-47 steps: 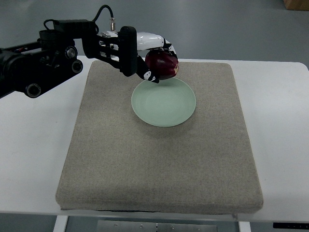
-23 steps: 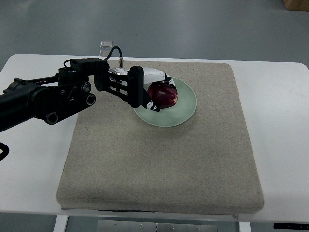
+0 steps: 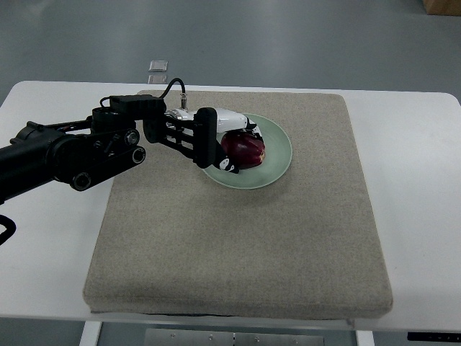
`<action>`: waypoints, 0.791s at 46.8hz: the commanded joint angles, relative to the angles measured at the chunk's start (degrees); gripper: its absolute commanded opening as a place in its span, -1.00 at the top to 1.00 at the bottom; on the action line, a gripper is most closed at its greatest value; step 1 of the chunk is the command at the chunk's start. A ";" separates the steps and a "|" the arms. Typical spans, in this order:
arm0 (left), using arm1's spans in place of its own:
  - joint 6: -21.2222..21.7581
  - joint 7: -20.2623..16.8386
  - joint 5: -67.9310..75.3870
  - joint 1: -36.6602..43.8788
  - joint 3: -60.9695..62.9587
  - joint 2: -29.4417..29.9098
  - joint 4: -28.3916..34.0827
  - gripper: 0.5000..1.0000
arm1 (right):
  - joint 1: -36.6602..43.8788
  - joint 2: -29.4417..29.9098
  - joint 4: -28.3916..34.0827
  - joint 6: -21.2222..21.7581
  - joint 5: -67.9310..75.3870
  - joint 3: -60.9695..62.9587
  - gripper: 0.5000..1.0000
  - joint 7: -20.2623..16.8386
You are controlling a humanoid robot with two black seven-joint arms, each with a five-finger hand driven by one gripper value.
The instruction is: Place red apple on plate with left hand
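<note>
A dark red apple [image 3: 245, 150] sits on the pale green plate [image 3: 277, 155] near the plate's middle. My left hand [image 3: 238, 144] comes in from the left edge and its white and black fingers [image 3: 229, 166] are still curled around the apple, above and below it. The apple rests low, at plate level. The plate lies on the upper middle of a grey felt mat [image 3: 238, 238]. The right arm does not show.
The mat lies on a white table [image 3: 418, 180]. My black left forearm [image 3: 72, 151] stretches across the table's left side and the mat's upper left corner. A small clear object [image 3: 157, 65] lies on the floor beyond the table's far edge.
My left hand has come down and toward me with the apple, from above the plate's far rim to plate level. In the last half second it lowered slightly more.
</note>
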 commanded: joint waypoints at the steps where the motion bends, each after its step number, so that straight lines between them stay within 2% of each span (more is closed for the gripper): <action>1: -0.01 -0.01 -0.61 0.00 -0.09 0.08 0.02 -0.82 | 0.00 0.00 0.00 0.00 0.00 0.00 -0.73 0.00; 5: -0.10 -0.01 -0.87 0.00 -0.09 0.34 -0.07 -0.98 | 0.00 0.00 0.00 0.00 0.00 0.00 -0.73 0.00; 19: -0.18 -0.01 -2.71 -0.97 -0.96 1.92 -0.59 -0.99 | 0.00 0.00 0.00 0.00 0.00 0.00 -0.73 0.00; 37: -0.45 -0.01 -32.32 -4.66 -1.14 8.42 -0.16 -0.99 | 0.00 0.00 0.00 0.00 0.00 0.00 -0.73 0.00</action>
